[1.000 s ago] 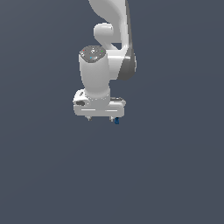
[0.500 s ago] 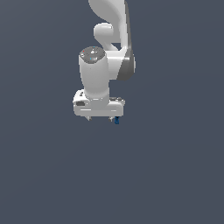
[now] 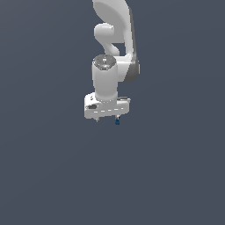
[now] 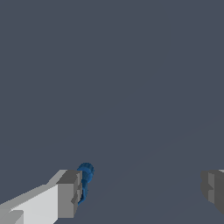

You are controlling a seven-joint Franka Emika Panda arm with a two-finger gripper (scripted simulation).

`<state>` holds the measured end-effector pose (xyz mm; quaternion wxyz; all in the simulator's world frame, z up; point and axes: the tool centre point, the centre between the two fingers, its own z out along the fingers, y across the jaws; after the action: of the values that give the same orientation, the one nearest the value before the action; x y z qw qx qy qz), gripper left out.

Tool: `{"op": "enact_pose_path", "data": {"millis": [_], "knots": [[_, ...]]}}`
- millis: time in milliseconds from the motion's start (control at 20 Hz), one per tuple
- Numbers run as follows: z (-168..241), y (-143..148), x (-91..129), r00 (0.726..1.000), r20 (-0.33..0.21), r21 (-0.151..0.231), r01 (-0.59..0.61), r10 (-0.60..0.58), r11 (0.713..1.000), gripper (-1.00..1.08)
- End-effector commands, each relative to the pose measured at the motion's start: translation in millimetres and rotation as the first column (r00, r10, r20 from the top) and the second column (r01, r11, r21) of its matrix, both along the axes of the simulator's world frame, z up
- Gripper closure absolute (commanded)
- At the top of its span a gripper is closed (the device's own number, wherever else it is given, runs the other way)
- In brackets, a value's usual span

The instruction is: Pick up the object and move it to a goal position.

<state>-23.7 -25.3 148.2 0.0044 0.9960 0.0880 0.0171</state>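
The object (image 3: 117, 121) is a tiny dark-blue blob just under the white hand, at the fingertip toward the exterior view's right. In the wrist view the object (image 4: 84, 180) lies against the inner face of one grey finger (image 4: 69, 193). The other finger (image 4: 213, 190) stands far off, with a wide bare gap between them. My gripper (image 3: 107, 119) is open, its midpoint (image 4: 141, 192) well away from the blob. The two short fingertips barely show below the hand in the exterior view.
The white arm (image 3: 115, 30) comes down from the top of the exterior view to the wrist (image 3: 105, 79). Plain dark grey ground (image 3: 52, 176) fills everything else in both views.
The wrist and hand have shifted a little toward the exterior view's right and turned slightly. The blue blob stays at the same spot under the hand.
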Motion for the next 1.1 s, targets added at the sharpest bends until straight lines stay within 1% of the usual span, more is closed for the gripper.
{"op": "enact_pose_path", "data": {"millis": [0, 250, 500, 650, 800, 1050], "knots": [[-11.9, 11.4, -12.4, 0.997, -0.008, -0.001, -0.078, 0.078, 0.997, -0.92], [-33.7, 33.1, -38.6, 0.973, -0.022, -0.001, -0.231, 0.231, 0.973, -0.92], [-47.4, 47.4, -57.7, 0.943, -0.030, 0.003, -0.332, 0.332, 0.943, -0.92], [-52.2, 52.6, -65.1, 0.929, -0.033, 0.004, -0.370, 0.369, 0.929, -0.92], [-54.8, 55.3, -69.2, 0.920, -0.035, 0.006, -0.389, 0.389, 0.921, -0.92], [-55.9, 55.2, -69.1, 0.921, -0.035, 0.006, -0.388, 0.388, 0.922, -0.92]]}}
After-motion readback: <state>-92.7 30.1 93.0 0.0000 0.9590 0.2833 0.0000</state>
